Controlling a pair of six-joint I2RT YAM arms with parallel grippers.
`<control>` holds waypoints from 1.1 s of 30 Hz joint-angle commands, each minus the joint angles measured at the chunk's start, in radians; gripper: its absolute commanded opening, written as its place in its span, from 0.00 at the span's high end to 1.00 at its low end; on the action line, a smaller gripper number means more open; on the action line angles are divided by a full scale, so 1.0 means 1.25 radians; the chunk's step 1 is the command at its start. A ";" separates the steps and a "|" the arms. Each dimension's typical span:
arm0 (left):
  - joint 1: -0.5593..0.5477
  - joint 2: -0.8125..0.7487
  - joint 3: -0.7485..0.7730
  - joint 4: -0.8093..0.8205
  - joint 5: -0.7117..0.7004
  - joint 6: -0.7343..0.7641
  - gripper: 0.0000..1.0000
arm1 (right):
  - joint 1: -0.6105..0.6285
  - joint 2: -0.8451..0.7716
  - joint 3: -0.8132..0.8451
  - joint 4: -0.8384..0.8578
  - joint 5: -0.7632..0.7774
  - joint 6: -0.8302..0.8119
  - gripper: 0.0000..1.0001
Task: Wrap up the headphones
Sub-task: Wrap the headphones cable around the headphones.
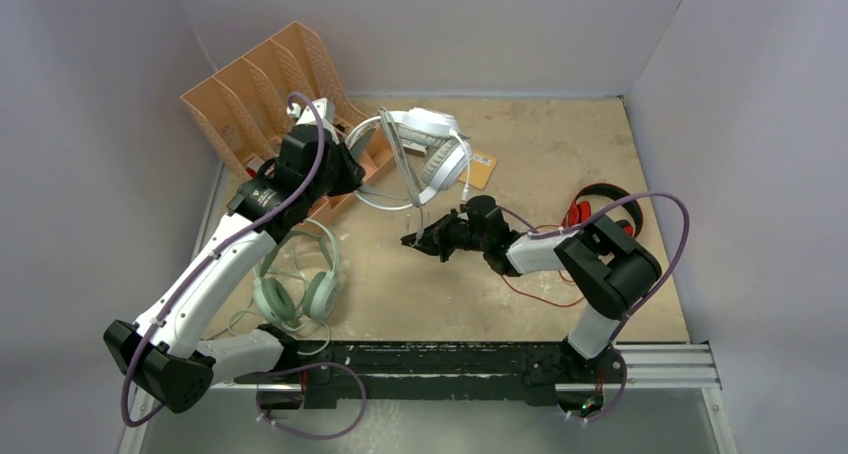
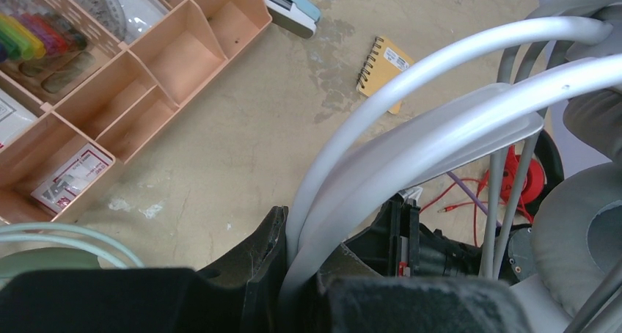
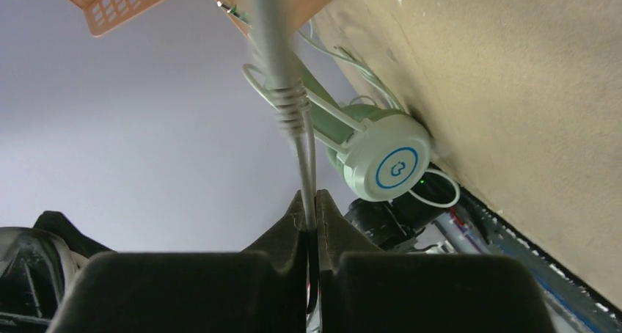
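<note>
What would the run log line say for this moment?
phase: wrapping white headset | left gripper: shut on headband | right gripper: shut on grey cord | mint-green headset, red-and-black headset: on table

The white-and-black left arm [image 1: 215, 264] stretches forward, its black left claw [image 2: 304, 263] clamped tight. The right arm [image 1: 540, 252] folds leftward, its right claw [image 3: 312, 216] pinched together.

Grey cord [image 3: 306, 157] in R gripper [image 3: 311, 205] (tight)

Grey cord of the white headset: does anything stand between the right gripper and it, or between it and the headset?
Nothing visible does. The right gripper is already shut on the cord, and the left gripper is shut on the headband of the white headset. Nothing crosses the cord's stretch between them.
</note>
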 commanded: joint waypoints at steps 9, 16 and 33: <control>-0.003 -0.079 -0.031 0.088 0.496 0.298 1.00 | -0.148 -0.028 0.002 0.117 -0.050 -0.381 1.00; -0.075 -0.137 -0.110 0.049 0.367 0.461 1.00 | -0.254 -0.083 0.119 -0.023 -0.190 -0.687 1.00; -0.209 0.026 -0.278 0.163 0.163 0.213 1.00 | -0.311 -0.102 0.145 0.048 -0.279 -0.828 1.00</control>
